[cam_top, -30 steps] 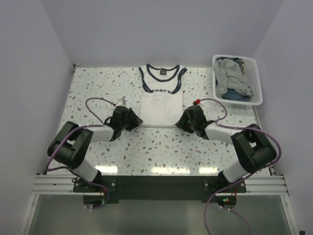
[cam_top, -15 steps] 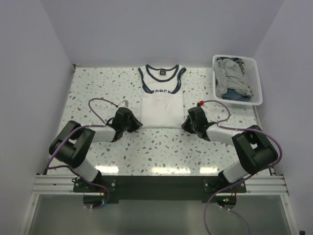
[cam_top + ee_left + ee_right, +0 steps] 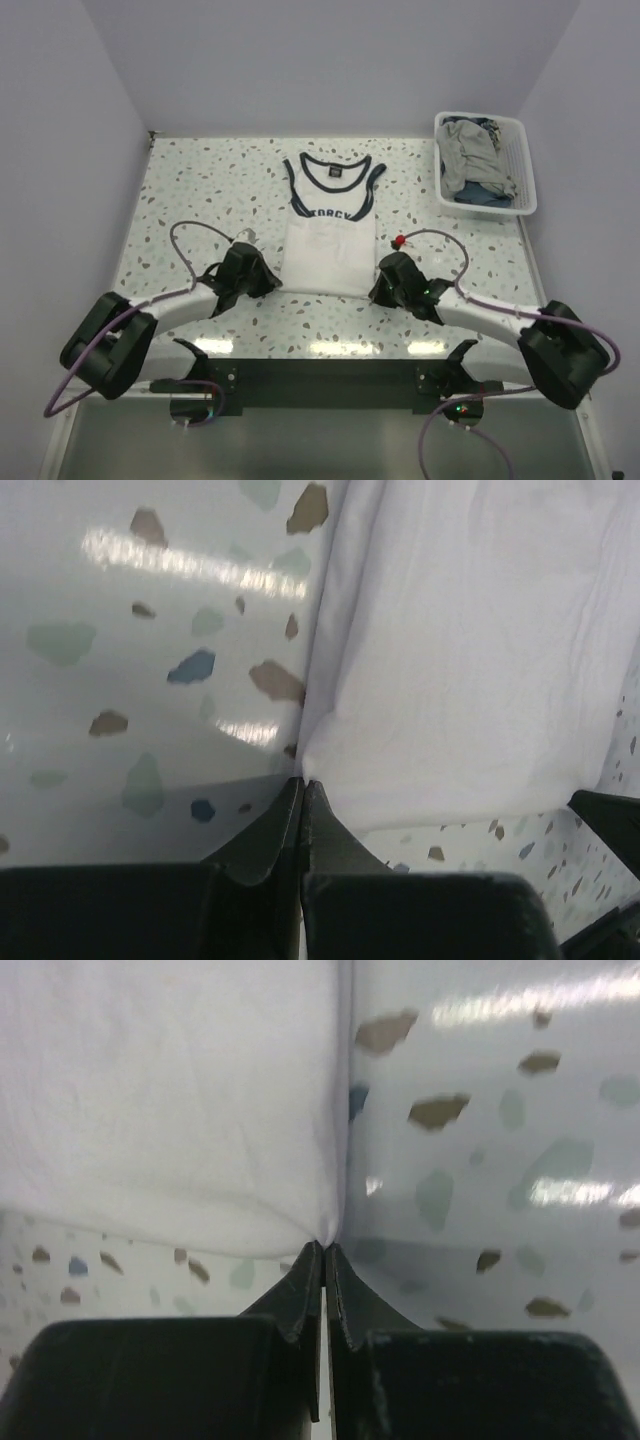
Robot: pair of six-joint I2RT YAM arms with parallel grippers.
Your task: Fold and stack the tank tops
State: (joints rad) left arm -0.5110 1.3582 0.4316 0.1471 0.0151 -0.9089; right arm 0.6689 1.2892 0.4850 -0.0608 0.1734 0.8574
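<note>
White cloth with navy trim at neck and armholes: the white tank top [image 3: 325,235] lies flat and face up in the middle of a pale speckled surface [image 3: 200,190], neck toward the far wall, hem toward the robot's bases. Its long axis runs straight away from the arms. At the shirt's near-left hem corner, the left claw [image 3: 303,785] has its fingers pinched together with the fabric corner caught at their tips. At the near-right hem corner, the right claw [image 3: 325,1250] is pressed closed on the cloth in the same way. Each arm is as near to the shirt as the other, one at each side of the hem, with the whole garment stretching ahead of both claws. Both claws are dragging the shirt by the hem back toward the robot's bases. Dark blue block letters cross the chest, possibly "TORCY", though too small to read surely. A dark neck label is unreadable. Far right of the shirt's shoulders, a white slatted basket [image 3: 525,165] holds bunched cloth, probably the grey tank top [image 3: 470,160], over something blue.
</note>
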